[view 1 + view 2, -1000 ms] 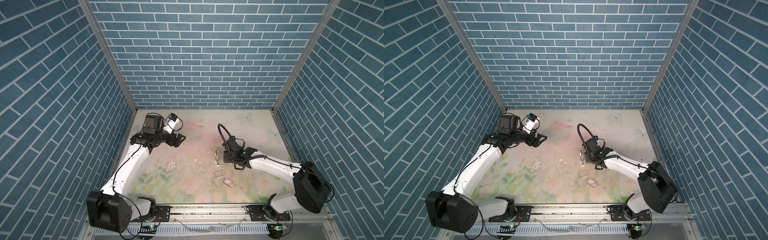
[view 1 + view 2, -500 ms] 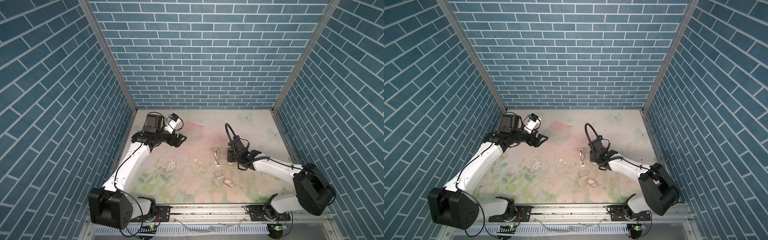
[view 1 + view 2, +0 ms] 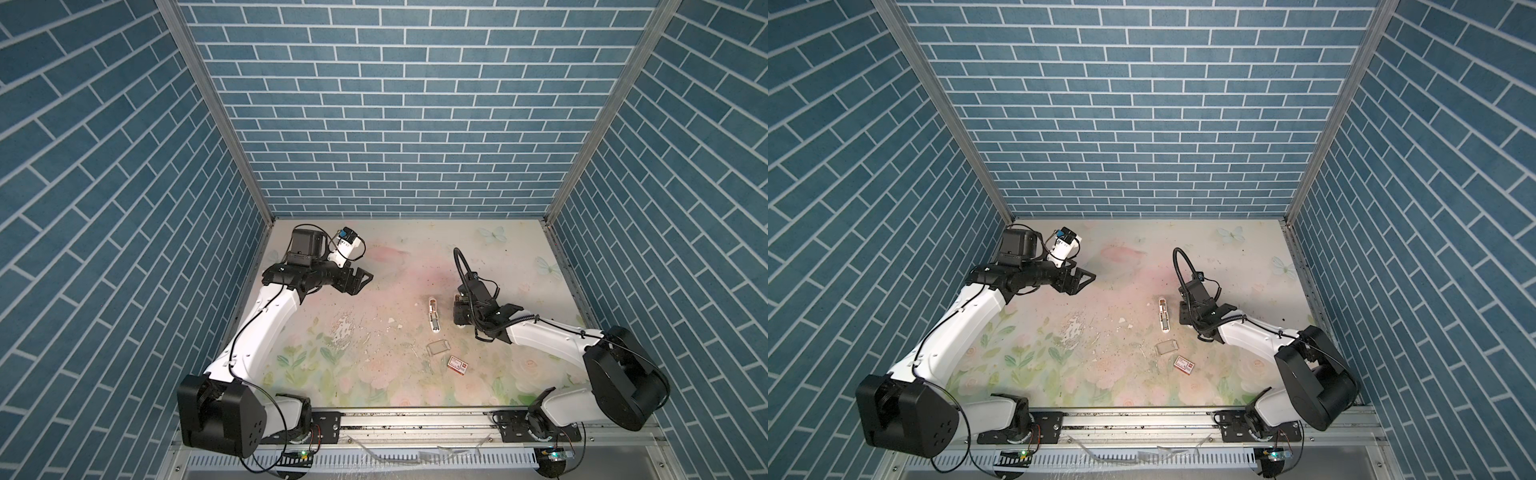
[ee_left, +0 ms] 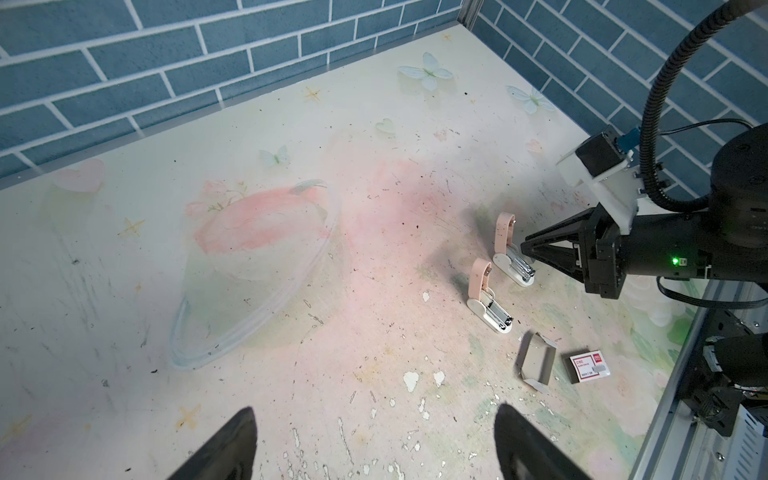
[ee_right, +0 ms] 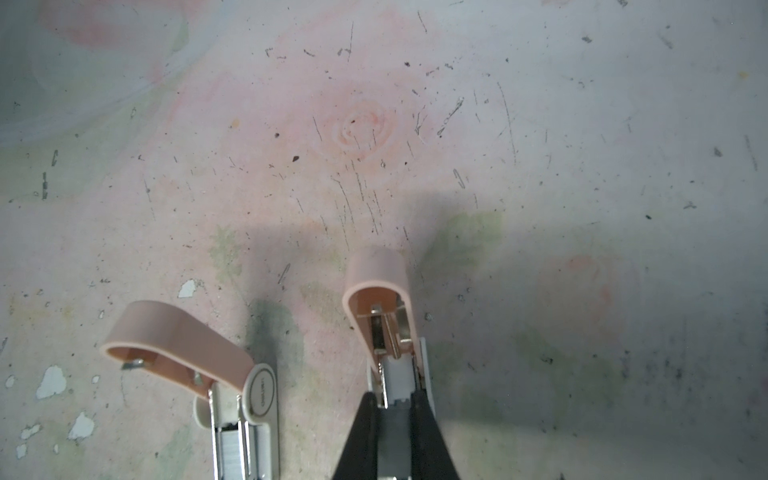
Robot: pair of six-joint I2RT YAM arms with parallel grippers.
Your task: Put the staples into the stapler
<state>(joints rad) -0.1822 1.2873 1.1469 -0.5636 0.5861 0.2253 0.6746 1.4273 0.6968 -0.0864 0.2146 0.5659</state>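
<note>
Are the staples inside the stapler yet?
Not quite. The stapler already has its pink lid flipped open. The right gripper pinches what looks like the staples at its tray. Left to do: seating them and closing the lid. The left gripper hangs open, empty.

Two small staplers stand open, each with a white base, a bared metal magazine and a pink lid swung upright. In both top views the first stapler (image 3: 433,314) (image 3: 1164,316) lies just right of the middle of the table (image 3: 415,257), with its lid end at 12 o'clock and its magazine running to 6 o'clock. The second stapler (image 4: 509,249) stands just beside it at its 2 o'clock, roughly parallel. The staples (image 5: 392,434), seemingly a flat grey strip, sit pinched in the right gripper (image 5: 393,395) over that second stapler's open magazine.
</note>
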